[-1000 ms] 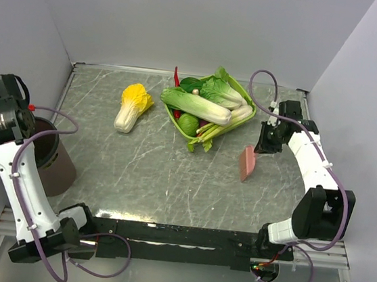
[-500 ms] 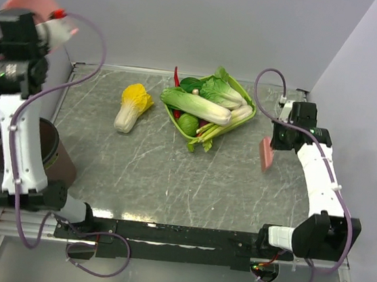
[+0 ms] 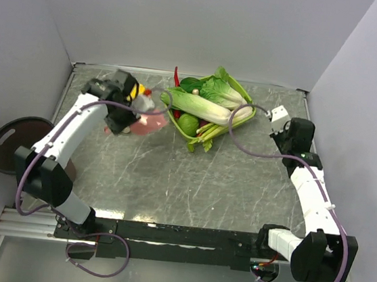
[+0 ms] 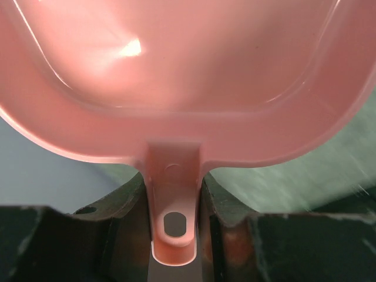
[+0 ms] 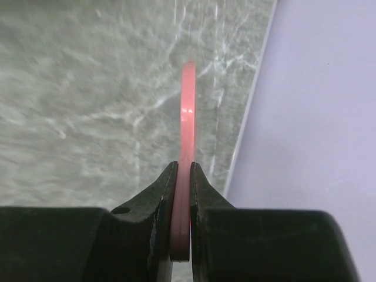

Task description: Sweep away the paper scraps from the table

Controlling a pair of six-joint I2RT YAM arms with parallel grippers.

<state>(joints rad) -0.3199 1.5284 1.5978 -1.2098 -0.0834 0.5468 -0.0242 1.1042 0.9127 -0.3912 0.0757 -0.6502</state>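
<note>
No paper scraps show in any view. My left gripper [image 3: 127, 116] is shut on the handle [image 4: 173, 176] of the pink dustpan [image 3: 152, 122], which is moving well above the grey marble table [image 3: 171, 173] next to the yellow-and-white cabbage [image 3: 134, 91]. In the left wrist view the left gripper [image 4: 173, 197] clamps the handle, and the dustpan [image 4: 188, 64] fills the frame. My right gripper [image 3: 288, 134] is near the table's right edge. In the right wrist view the right gripper [image 5: 181, 176] is shut on a thin flat pink tool [image 5: 187, 111], seen edge-on above the table [image 5: 88, 88].
A green tray [image 3: 244, 122] of large cabbages and greens stands at the back middle. A round dark brown bin [image 3: 12, 141] stands off the table's left edge. The right wall [image 5: 317, 117] is close beside the right gripper.
My left arm has swung down from high at the left wall, carrying the dustpan over the table beside the yellow cabbage. My right gripper has turned; the pink tool no longer shows from above.
</note>
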